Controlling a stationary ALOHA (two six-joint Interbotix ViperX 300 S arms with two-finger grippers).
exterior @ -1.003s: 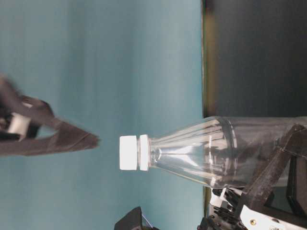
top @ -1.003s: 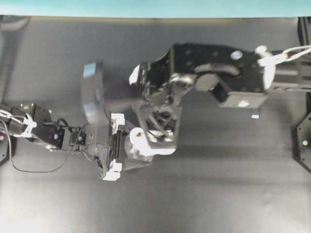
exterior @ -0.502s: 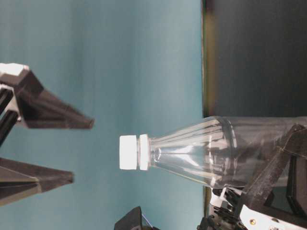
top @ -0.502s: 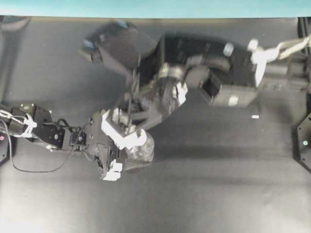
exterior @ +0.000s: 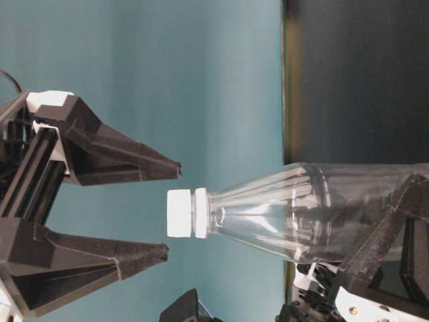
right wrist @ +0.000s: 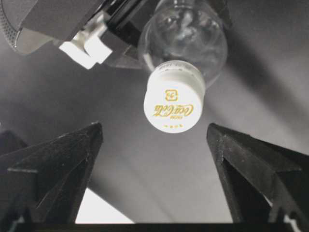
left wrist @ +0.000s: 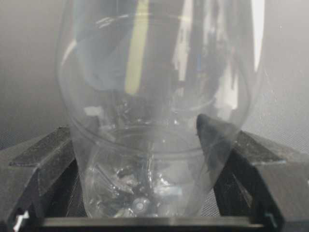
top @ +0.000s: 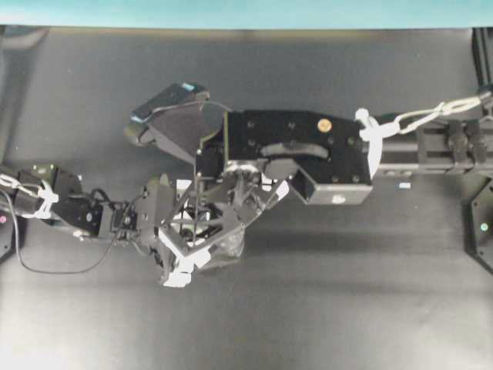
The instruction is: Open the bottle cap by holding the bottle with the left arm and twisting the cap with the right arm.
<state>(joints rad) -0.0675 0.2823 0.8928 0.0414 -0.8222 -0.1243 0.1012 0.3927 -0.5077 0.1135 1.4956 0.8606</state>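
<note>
The clear bottle (exterior: 295, 215) stands upright on the black table, and my left gripper (left wrist: 145, 150) is shut on its lower body, one black finger (left wrist: 43, 164) on each side. Its white bottle cap (right wrist: 174, 99), printed in gold, is on the neck. My right gripper (right wrist: 153, 129) hangs open just above it, pointing down. At table level the right gripper (exterior: 174, 210) has its two fingertips level with the cap's top, one on each side, touching nothing. In the overhead view the right arm (top: 293, 146) covers most of the bottle, and the left arm (top: 77, 212) reaches in from the left.
A small white scrap (top: 404, 186) lies on the table just on the near side of the right arm. A teal wall (top: 246, 11) runs along the far edge. A black fixture (top: 481, 223) sits at the right edge.
The right gripper has turned and come down toward the cap, so its open fingers now flank the cap's top. The bottle and the left gripper have not moved.
</note>
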